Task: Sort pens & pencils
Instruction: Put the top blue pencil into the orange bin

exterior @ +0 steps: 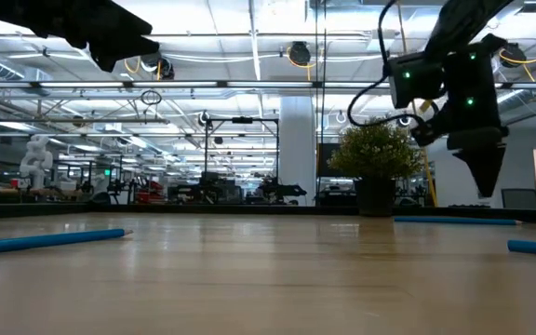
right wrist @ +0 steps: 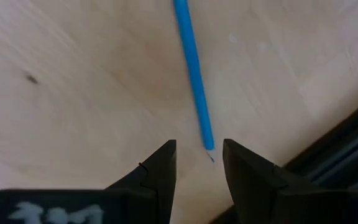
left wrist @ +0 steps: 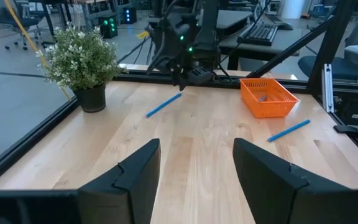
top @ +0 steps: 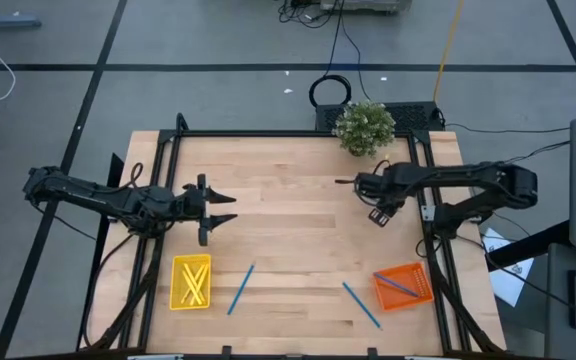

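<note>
Several yellow pencils lie inside a yellow basket near the table's near left. One blue pen rests in an orange basket at the near right. Two more pens lie flat on the wood between the baskets. Another pen lies flat under my right gripper, which points down and hovers open above that pen's end, clear of the table. My left gripper waits open and empty over the table's left half, pointing right.
A potted plant stands at the far edge, close behind my right arm. A black frame rail runs along the table's right side beside my right gripper. Bare wood lies between the two grippers.
</note>
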Tool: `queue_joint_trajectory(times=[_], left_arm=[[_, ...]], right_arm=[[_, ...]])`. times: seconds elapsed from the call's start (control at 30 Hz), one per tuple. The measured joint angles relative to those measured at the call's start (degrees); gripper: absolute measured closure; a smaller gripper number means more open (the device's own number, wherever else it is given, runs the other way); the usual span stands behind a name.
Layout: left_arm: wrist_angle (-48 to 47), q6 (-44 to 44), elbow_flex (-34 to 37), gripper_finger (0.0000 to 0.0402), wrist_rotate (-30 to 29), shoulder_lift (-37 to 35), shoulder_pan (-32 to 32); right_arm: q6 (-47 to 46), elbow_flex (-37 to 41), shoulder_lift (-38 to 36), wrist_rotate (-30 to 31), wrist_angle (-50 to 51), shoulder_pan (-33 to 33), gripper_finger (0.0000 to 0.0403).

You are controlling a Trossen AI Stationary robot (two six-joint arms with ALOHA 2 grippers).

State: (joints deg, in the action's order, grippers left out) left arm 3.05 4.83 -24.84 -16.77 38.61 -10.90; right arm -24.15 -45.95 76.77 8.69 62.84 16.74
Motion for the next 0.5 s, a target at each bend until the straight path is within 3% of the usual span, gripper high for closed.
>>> queue_joint_trajectory(times=[0.5], left_arm=[[-0.35, 0.41, 0.0, 0.0195, -0.05, 0.0, -0.02]], right_arm=[[4.41, 5.29, 3.48, -2.83, -1.0, 6.57, 0.028]])
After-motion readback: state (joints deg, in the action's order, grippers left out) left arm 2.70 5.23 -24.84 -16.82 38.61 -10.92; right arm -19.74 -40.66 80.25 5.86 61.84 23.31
